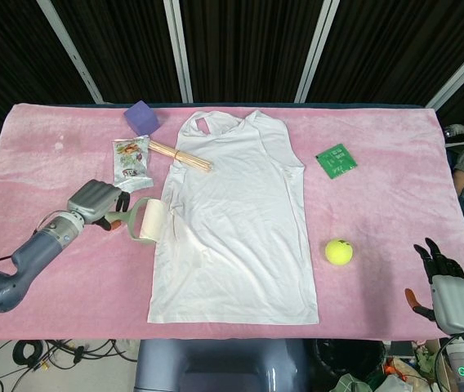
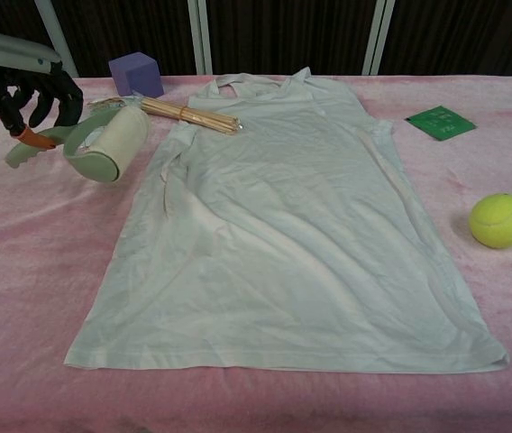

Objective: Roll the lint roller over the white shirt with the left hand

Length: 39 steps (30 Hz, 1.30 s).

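A white sleeveless shirt lies flat in the middle of the pink table, neck toward the back. My left hand grips the pale green handle of the lint roller. The roller's white drum hangs just above the table at the shirt's left edge, beside a raised fold in the cloth. My right hand rests at the table's front right corner, fingers apart and holding nothing; the chest view does not show it.
A snack packet, a bundle of wooden sticks and a purple cube lie at the back left. A green card and a yellow tennis ball sit right of the shirt.
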### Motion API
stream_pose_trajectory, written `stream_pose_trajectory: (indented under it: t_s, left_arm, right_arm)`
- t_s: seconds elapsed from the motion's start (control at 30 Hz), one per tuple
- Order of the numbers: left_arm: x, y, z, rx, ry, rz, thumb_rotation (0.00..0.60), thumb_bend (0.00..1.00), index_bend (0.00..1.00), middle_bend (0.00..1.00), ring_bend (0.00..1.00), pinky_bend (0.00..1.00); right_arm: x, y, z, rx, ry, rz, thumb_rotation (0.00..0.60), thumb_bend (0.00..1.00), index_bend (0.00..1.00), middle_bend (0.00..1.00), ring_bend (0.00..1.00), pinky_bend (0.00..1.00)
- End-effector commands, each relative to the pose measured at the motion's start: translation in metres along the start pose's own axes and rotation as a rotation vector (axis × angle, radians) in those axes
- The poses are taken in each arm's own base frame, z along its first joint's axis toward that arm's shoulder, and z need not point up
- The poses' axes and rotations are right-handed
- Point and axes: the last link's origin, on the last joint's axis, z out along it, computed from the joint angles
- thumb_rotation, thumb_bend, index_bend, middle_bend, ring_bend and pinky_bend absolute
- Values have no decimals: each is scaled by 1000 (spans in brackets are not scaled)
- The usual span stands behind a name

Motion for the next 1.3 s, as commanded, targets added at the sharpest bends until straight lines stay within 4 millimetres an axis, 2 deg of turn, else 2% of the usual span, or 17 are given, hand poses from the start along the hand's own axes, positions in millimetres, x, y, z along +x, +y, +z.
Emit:
stream_pose_trajectory:
  t_s: [0.03,0.23,0.43,0.6,0.9,1.3]
  left_arm:
    - [22,28,22,-22,-96,4,600,559,699,673,534,697]
    - [20,47,46,-6,-171,63,600,563,700,675,535,697]
    - [13,54,62,55,-198,166,600,565,700,674,535,697]
    - [6,57,67,104,-210,260,600,565,700,674,535,697]
    - [3,63,73,166,-196,296,600,566,700,674,535,700]
    - [11,96,81,133,-194,206,600,565,707,683,544,723]
  right_arm:
    - [0,0,0,0,-2,2,600,278,124,9,155,165]
    - [0,1,0,-5,-2,10,600,278,124,9,155,165]
    - [0,1,0,-9,-4,17,600,278,124,9,155,165]
    - [0,1,1,-12,-7,20,600,277,124,9,155,165]
    - [-1,1,1,-15,-11,26,600,277,124,9,155,165]
    - [-1,0,1,-15,-16,33,600,277,124,9,155,165]
